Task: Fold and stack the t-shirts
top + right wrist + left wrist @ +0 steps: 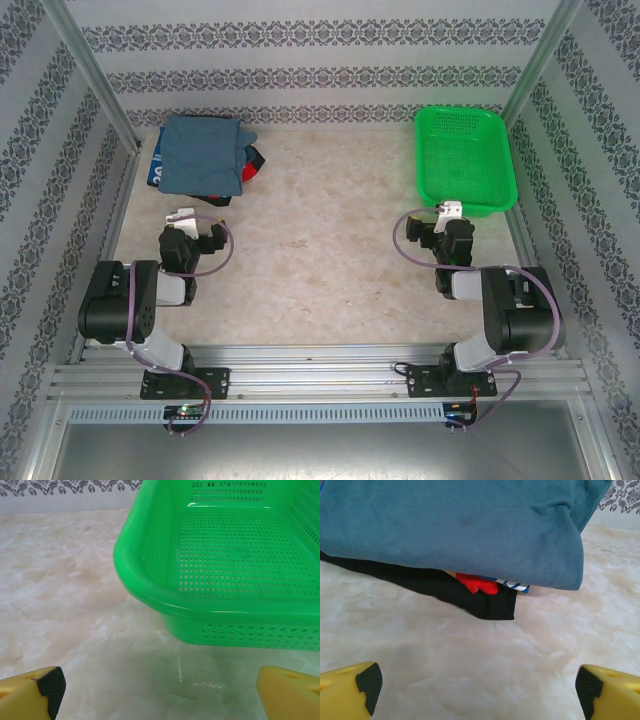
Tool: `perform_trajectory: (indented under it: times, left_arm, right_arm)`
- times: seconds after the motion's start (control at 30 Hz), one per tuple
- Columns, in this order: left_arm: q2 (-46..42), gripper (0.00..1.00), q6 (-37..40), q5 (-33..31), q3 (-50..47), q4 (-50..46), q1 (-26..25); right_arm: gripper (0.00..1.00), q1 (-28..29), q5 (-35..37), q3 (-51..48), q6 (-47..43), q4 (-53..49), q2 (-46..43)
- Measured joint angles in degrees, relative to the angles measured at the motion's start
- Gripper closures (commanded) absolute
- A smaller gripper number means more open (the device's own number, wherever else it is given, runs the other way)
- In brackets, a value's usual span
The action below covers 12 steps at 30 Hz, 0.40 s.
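Slate-blue t-shirt (pixel 460 530) lies folded on top of a small pile (pixel 203 155), straight ahead of the left jaws and a little beyond them, not touching. Under it, a black t-shirt (pixel 480 602) pokes out toward the jaws. A red t-shirt (pixel 476 585) and a bright blue t-shirt (pixel 515 586) with white marks peek out between the two. Bare, pale marbled counter (pixel 470 660) lies between the pile and the jaws. The left jaws stand wide apart, holding nothing; their yellow fingertips (pixel 350 690), with black pads, sit at the two lower corners of the left wrist view.

The right jaws also stand wide apart and hold nothing, with yellow fingertips (pixel 30 692) low at either side. A green mesh basket (pixel 150 575) rests on the counter just ahead of them and off to their right, its rounded near corner closest to them. From above, the basket's near rim lies close in front of the right jaws.
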Motion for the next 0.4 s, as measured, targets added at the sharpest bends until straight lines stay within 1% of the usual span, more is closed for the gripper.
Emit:
perform_trajectory:
  times: [0.4]
  left_arm:
    - [0.02, 0.00, 0.42, -0.81, -0.02, -1.77, -0.07]
  right_arm:
    - [0.02, 0.13, -0.15, 0.00, -0.50, -0.09, 0.00]
